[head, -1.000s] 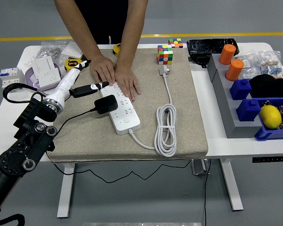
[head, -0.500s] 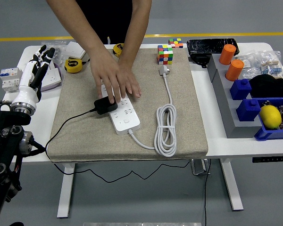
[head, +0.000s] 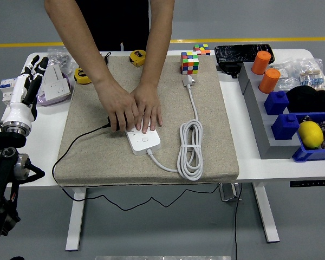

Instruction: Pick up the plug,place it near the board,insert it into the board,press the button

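Head view: we see our left hand (head: 30,81) raised at the table's left edge, fingers loosely straight, holding nothing. Well to its right, a person's two hands (head: 134,110) press on the white board (head: 144,140), covering the black plug (head: 112,124) at their left side

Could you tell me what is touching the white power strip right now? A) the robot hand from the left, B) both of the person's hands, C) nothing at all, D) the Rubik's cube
B: the person's hands lie on the power strip, while the left robot hand is over the table's far left, holding nothing.
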